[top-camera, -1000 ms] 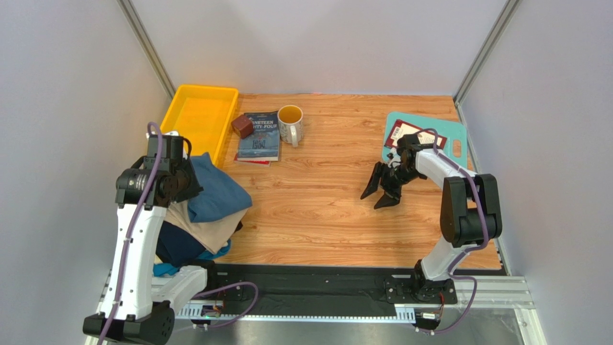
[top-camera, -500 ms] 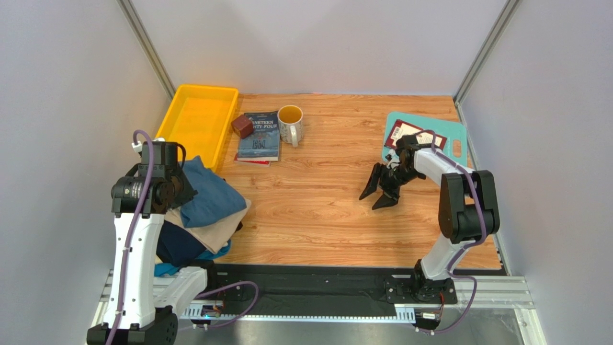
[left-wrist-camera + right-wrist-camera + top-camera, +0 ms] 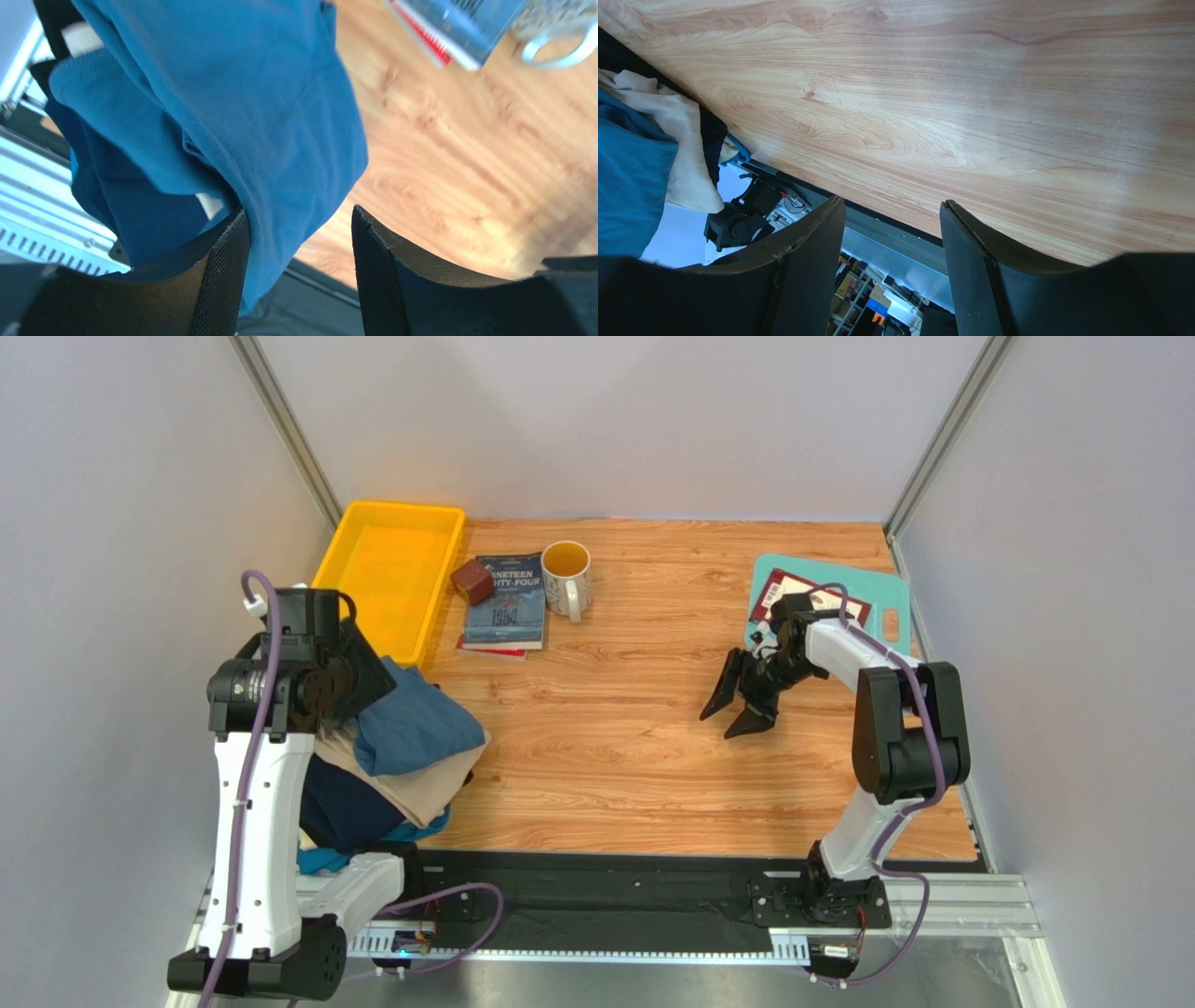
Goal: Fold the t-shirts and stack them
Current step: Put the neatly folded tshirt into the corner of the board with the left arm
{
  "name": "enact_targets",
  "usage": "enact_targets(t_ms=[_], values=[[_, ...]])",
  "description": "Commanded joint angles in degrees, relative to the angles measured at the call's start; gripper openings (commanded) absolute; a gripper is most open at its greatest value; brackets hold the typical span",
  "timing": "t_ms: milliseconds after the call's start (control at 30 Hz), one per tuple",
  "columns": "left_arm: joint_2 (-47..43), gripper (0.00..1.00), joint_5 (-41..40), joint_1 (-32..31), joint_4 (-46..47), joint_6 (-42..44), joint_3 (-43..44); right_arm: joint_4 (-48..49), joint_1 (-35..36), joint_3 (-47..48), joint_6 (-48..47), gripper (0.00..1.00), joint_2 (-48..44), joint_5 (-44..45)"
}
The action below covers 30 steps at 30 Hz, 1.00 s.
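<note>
Pale grey walls (image 3: 617,420) are closing in a wood-grain table (image 3: 631,742) on three sides, with the left wall (image 3: 112,546) and right wall (image 3: 1080,616) slanting outward toward the camera. Two thin metal posts (image 3: 286,427) are running up the back corners. Soft, even light is falling across the tabletop, casting only faint shadows. A black strip (image 3: 603,875) is lying along the table's near edge, a silver rail (image 3: 968,903) is running just in front of it, and a grey surface (image 3: 631,987) is showing below.
</note>
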Motion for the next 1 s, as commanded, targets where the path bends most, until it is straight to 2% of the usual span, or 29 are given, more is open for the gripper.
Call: enact_targets(t_ms=[0,300,367,533,567,667,967], values=[[3.31,0.61,-4.39,0.4,-17.94,0.16,6.93,-1.12,-0.07,3.27,-0.1,0.58,0.39,1.32],[11.58,0.59,-1.67,0.4,-17.85,2.88,19.23,-2.35,-0.86,4.15,-0.71,0.58,0.48,2.56],[12.38,0.57,0.69,0.4,-16.28,4.2,18.73,-2.44,-1.12,4.33,-0.8,0.58,0.65,2.56],[9.13,0.49,6.15,0.4,-5.12,3.25,0.47,-2.7,-1.39,5.73,-0.71,0.58,1.36,2.64],[8.6,0.49,5.98,0.4,-3.8,3.07,-4.34,-2.79,-1.48,6.0,-0.71,0.58,1.36,2.73],[6.67,0.47,4.14,0.4,-1.77,2.8,-11.65,-2.88,-1.65,6.17,-0.54,0.58,1.36,2.73],[6.84,0.46,3.25,0.58,-9.57,-1.15,-17.4,-2.62,-1.74,6.35,-0.01,0.58,2.32,2.12]])
